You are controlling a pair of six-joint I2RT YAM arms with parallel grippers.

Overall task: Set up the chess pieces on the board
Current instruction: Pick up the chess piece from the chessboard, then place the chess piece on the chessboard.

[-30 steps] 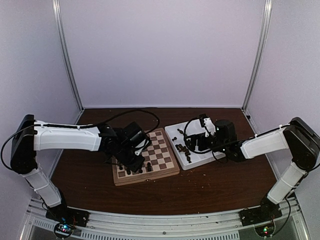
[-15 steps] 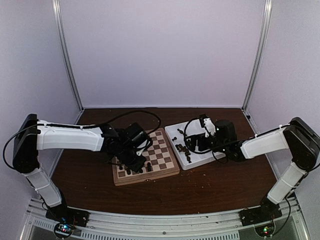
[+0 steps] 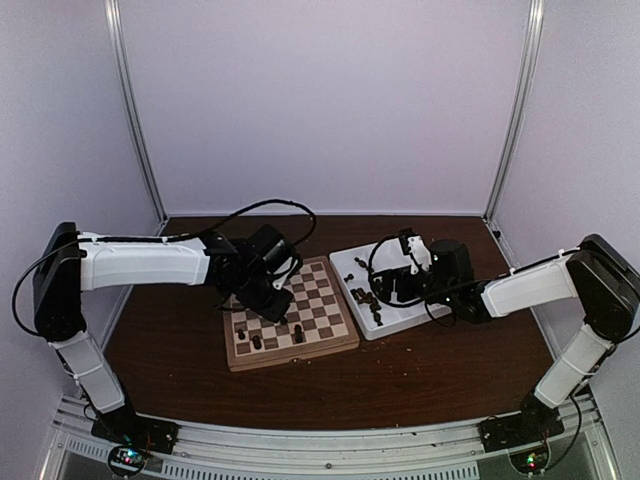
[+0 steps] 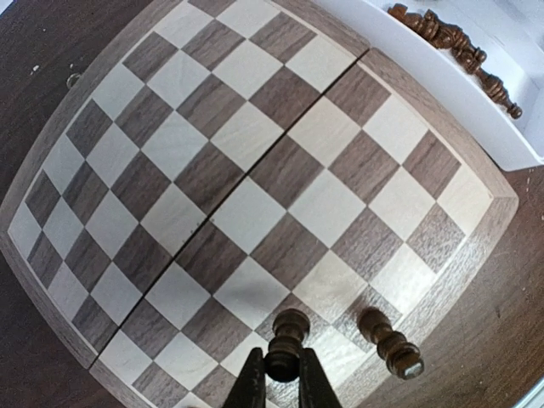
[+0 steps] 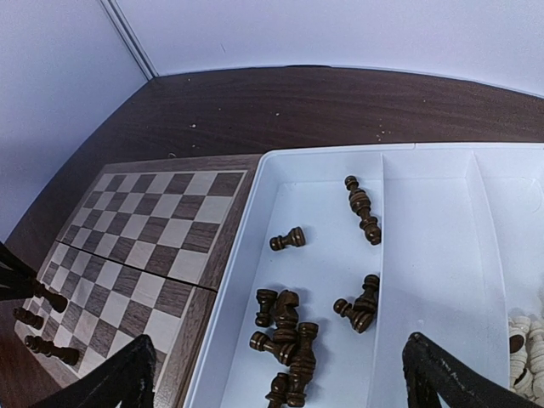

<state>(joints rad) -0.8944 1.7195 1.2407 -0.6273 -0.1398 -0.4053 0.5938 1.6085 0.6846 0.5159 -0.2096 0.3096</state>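
Note:
My left gripper (image 4: 283, 367) is shut on one dark brown chess piece (image 4: 289, 330) and holds it over the near rows of the board (image 4: 255, 212). Beside it a second dark piece (image 4: 387, 340) stands on the board. From above, the left gripper (image 3: 278, 305) hangs over the board (image 3: 325, 300), where a few dark pieces (image 3: 257, 342) stand near the front left corner. My right gripper (image 5: 280, 374) is open with nothing between its fingers. It hovers over the white tray (image 5: 425, 255), above several dark pieces (image 5: 289, 336) that lie in a heap.
More dark pieces (image 5: 361, 204) lie scattered in the tray's left compartment, and pale cream pieces (image 5: 527, 340) sit in its right one. The tray (image 3: 410, 318) butts against the board's right side. White walls and metal posts close in the brown table.
My left gripper has closed on a dark piece at the board's front left and drawn back and up with it. The right arm has not moved.

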